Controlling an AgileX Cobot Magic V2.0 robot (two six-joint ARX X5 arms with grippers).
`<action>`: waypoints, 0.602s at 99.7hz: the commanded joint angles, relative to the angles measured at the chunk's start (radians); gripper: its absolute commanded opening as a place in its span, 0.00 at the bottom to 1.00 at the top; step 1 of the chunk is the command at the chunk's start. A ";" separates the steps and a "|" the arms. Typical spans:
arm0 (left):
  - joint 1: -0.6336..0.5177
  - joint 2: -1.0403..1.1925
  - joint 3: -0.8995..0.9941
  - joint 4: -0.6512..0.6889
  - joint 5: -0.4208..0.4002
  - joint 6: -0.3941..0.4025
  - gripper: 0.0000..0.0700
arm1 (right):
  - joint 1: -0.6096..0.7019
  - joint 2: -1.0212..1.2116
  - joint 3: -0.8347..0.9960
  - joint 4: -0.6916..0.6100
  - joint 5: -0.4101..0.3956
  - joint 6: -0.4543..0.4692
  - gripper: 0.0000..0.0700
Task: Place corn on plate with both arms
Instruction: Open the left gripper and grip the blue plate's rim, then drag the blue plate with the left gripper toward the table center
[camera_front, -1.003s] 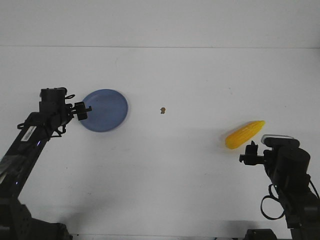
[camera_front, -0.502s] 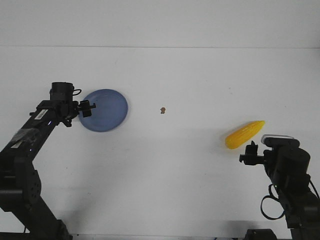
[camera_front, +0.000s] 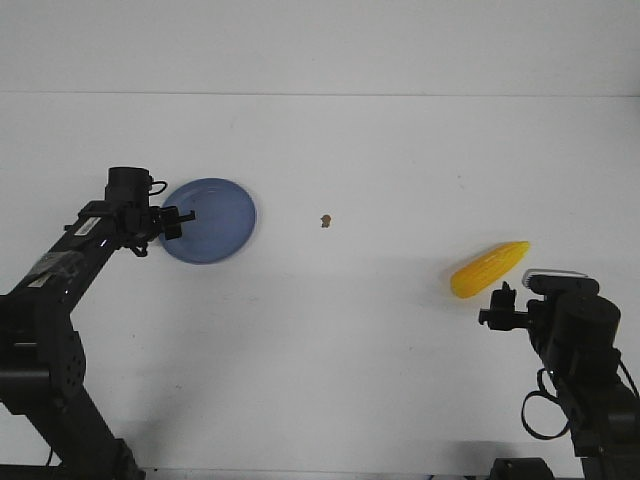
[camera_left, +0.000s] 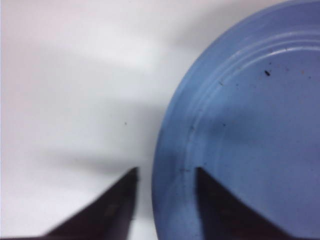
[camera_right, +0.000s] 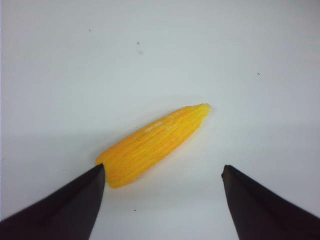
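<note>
The step in hand is reaching. The left hand (camera_front: 177, 221) is open, its fingers astride the plate (camera_front: 215, 220) rim at left of frame. The right hand (camera_front: 497, 304) is open just beside the corn (camera_front: 489, 269), lower right on the surface (camera_front: 360, 330). Next, I judge, each must close.

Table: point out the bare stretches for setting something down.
Widest free patch: between the plate and the corn, broken only by a small brown speck. The whole far strip is bare too. Crowded: the plate's left edge at the left gripper, and around the corn near the right gripper.
</note>
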 joint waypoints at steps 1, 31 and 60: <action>0.003 0.022 0.021 -0.006 0.001 0.001 0.11 | -0.001 0.004 0.017 0.007 -0.001 0.006 0.71; 0.015 0.005 0.021 -0.017 0.083 -0.004 0.01 | -0.001 0.003 0.017 0.007 -0.001 0.006 0.71; 0.045 -0.144 0.021 -0.015 0.304 -0.044 0.01 | -0.001 0.003 0.017 0.007 -0.001 0.006 0.71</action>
